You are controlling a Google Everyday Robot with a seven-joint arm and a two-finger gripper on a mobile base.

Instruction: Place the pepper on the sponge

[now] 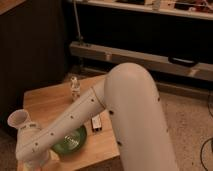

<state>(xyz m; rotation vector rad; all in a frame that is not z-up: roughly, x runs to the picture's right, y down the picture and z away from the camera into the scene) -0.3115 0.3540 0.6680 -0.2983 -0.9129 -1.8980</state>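
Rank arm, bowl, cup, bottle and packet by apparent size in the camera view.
1. arm, nearest the camera, so inflated
2. bowl, partly under the arm
3. cup
4. bottle and packet: alike, unranked
The gripper is out of view, beyond the arm's lower-left end.

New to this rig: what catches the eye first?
The white robot arm fills the middle, slanting down to the lower left over the wooden table. A green bowl peeks out under it near the front edge. The gripper is out of view, beyond the lower left.
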